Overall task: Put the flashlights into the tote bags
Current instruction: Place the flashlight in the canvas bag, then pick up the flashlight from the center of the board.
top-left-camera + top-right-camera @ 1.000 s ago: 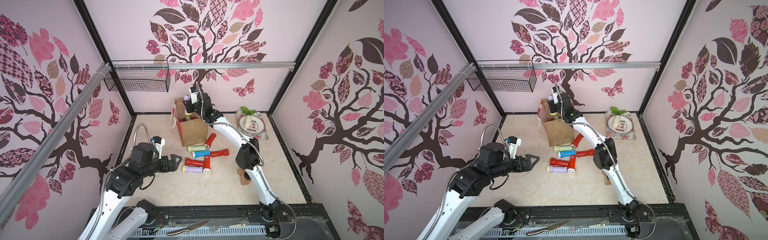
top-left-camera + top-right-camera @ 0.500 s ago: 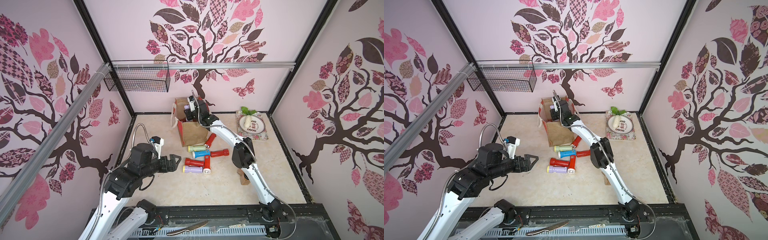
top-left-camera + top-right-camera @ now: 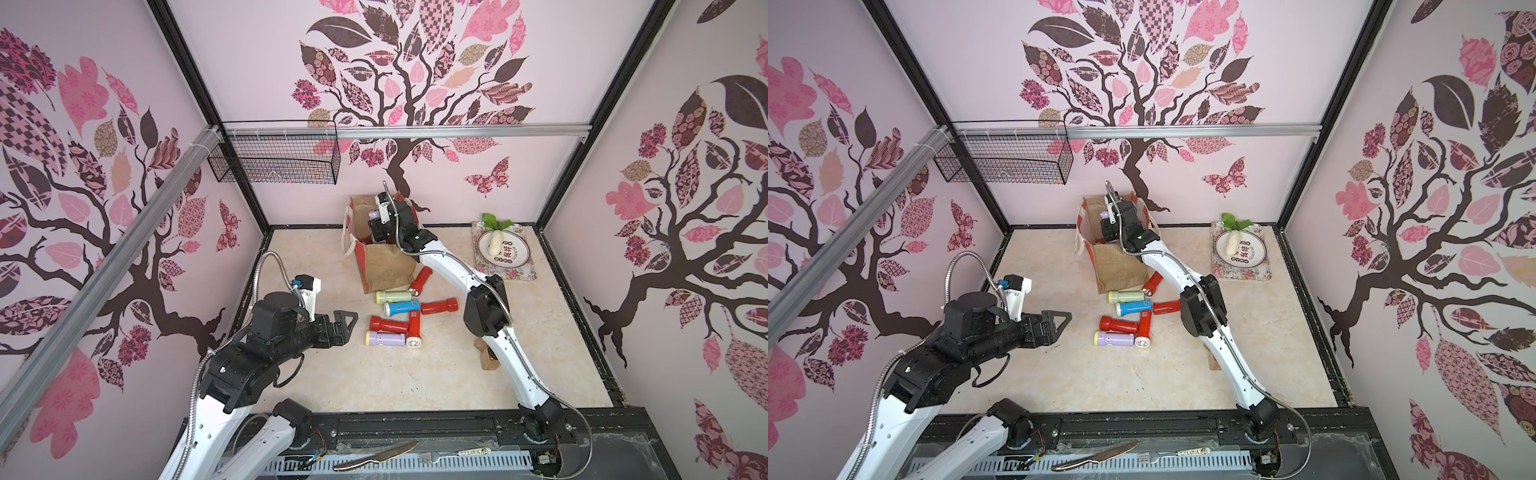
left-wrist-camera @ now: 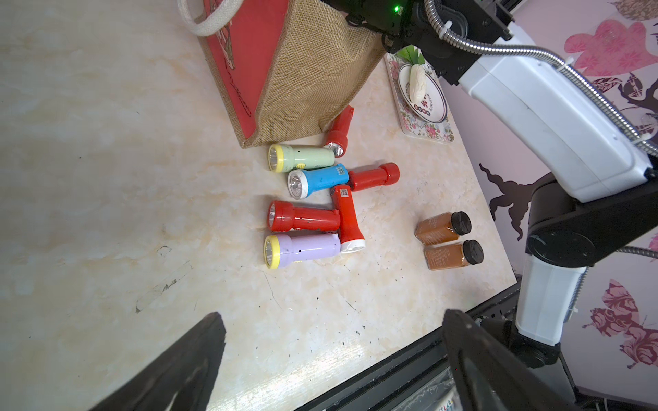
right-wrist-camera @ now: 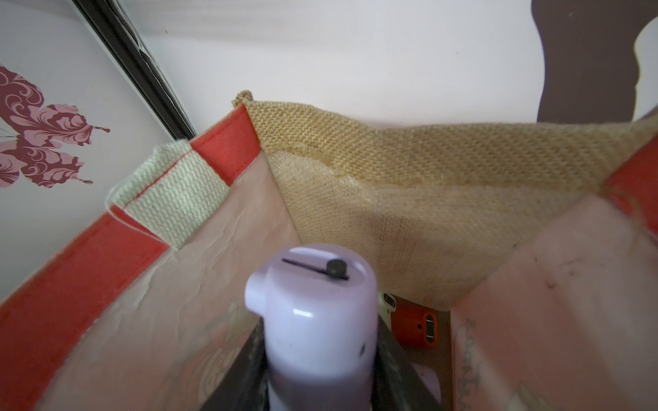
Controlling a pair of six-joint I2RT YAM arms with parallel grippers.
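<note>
The tan burlap tote bag (image 3: 384, 266) (image 3: 1121, 272) (image 4: 313, 71) stands at the back of the table. My right gripper (image 3: 379, 230) (image 5: 318, 370) is shut on a lilac flashlight (image 3: 372, 215) (image 3: 1103, 214) (image 5: 317, 320) and sits low in the bag's mouth. A red flashlight (image 5: 414, 325) lies on the bag's floor. Several flashlights lie in front of the bag: pale green (image 4: 302, 158), blue (image 4: 317, 179), lilac (image 4: 302, 249) and red ones (image 4: 302, 220). My left gripper (image 3: 347, 322) (image 4: 331, 320) hovers open to their left, holding nothing.
Two amber jars (image 4: 443, 227) with black lids lie right of the flashlights, under my right arm. A floral tray (image 3: 524, 272) with a plate and a white radish sits at the back right. A wire basket (image 3: 274, 160) hangs on the back wall. A knife (image 3: 374, 455) lies on the front rail.
My right gripper has come down from above the bag into its mouth, carrying the lilac flashlight. The left arm has barely moved.
</note>
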